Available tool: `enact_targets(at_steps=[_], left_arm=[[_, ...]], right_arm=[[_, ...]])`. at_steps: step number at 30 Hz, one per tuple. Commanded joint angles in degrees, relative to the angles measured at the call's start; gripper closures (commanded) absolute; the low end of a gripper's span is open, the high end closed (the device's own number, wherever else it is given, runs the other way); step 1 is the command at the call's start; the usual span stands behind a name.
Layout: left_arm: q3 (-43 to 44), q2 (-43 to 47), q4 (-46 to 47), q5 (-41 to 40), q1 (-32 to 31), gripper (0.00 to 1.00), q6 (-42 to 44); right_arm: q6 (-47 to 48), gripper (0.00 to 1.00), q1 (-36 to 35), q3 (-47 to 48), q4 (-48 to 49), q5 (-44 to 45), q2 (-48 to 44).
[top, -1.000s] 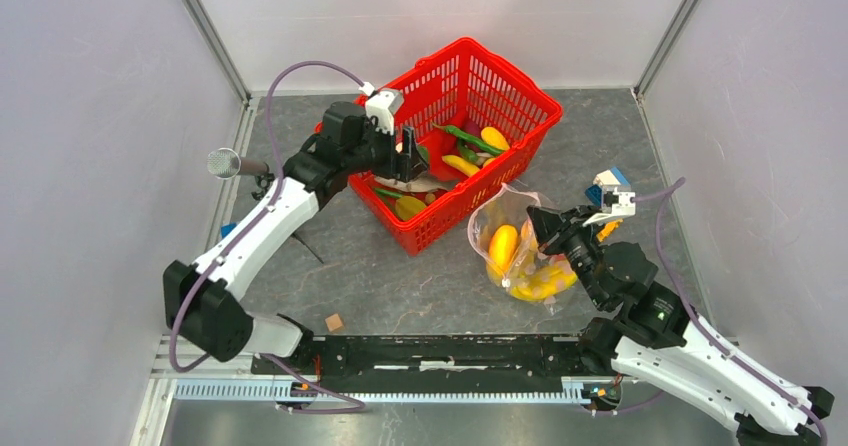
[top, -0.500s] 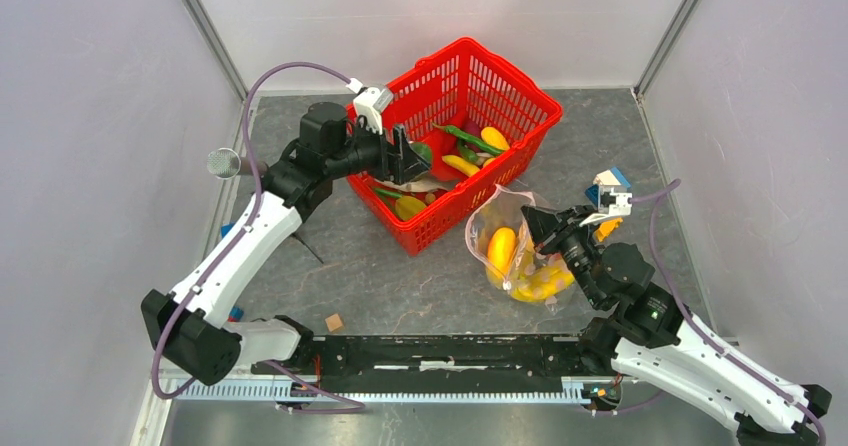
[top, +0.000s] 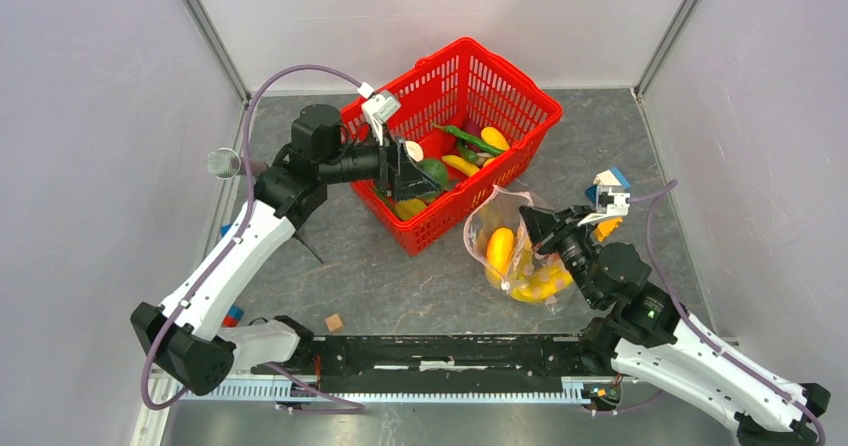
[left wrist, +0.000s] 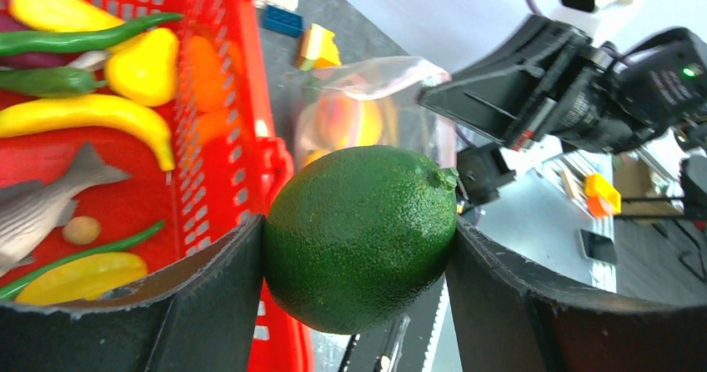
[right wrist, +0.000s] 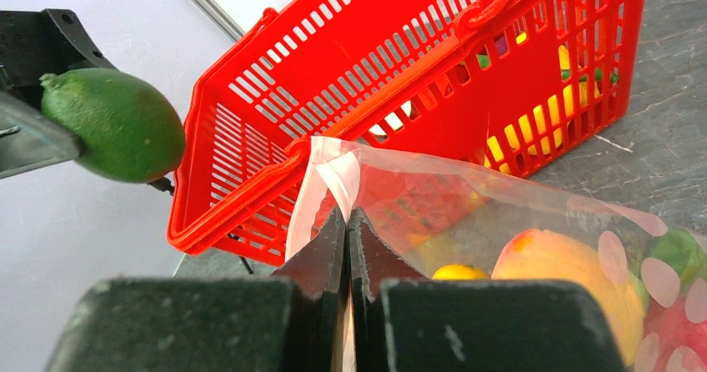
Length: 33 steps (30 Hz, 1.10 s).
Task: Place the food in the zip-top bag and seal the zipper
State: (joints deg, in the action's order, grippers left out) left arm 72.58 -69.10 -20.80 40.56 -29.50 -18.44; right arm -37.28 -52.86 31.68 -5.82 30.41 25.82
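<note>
My left gripper [top: 418,171] is shut on a green lime [left wrist: 360,234], held above the near side of the red basket [top: 525,96]; the lime also shows in the top view [top: 433,172] and in the right wrist view [right wrist: 117,126]. My right gripper [top: 528,222] is shut on the mouth edge of the clear zip-top bag [top: 515,251], pinching its pale zipper strip [right wrist: 333,172]. The bag lies right of the basket and holds yellow, orange and red food [right wrist: 554,272]. More food lies in the basket: a yellow banana [left wrist: 92,113], green peppers [left wrist: 83,40] and a grey fish [left wrist: 46,205].
Coloured bricks [top: 610,181] lie just behind the bag, by the right arm. A small wooden cube [top: 335,322] sits near the front rail. A microphone stands by the left wall. The basket's handle [right wrist: 250,209] lies close to the bag's mouth.
My left gripper has lifted out of the basket with the lime and swung right, toward the bag. The right gripper and bag have barely moved.
</note>
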Motion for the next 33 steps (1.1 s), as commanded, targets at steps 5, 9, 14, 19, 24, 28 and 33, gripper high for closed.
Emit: enact_targets(at_steps=[5, 9, 14, 19, 24, 28, 33], left_arm=[[1.8, 1.4, 4.9, 6.1, -6.9, 0.69, -2.3], [2.2, 0.2, 4.9, 3.6, -12.3, 0.69, -1.0], [2.3, -1.1, 7.1, -0.5, -17.9, 0.70, -0.3], [4.0, -4.5, 8.3, -6.9, -22.6, 0.70, -1.4], [4.4, -8.0, 7.0, -15.0, -23.8, 0.70, -2.0], [6.4, -11.8, 7.6, -19.8, -24.8, 0.70, -1.8], [13.3, -18.5, 4.2, -21.6, -26.8, 0.69, -0.1]], right_arm=[[-0.5, 0.96, -0.2, 0.1, 2.7, -0.5, 0.8], [-0.4, 0.96, -0.1, -0.3, 3.3, -0.5, 0.1], [-0.2, 0.96, -0.1, -0.4, 3.5, -0.5, -0.7], [-0.1, 0.96, -0.2, -0.5, 3.9, -0.9, -1.5], [-0.2, 0.96, -0.1, -0.7, 5.3, -2.3, -3.4], [-0.2, 0.96, -0.1, 0.0, 7.3, -3.8, -5.0], [0.1, 0.96, -0.1, 0.9, 7.8, -4.4, -5.8]])
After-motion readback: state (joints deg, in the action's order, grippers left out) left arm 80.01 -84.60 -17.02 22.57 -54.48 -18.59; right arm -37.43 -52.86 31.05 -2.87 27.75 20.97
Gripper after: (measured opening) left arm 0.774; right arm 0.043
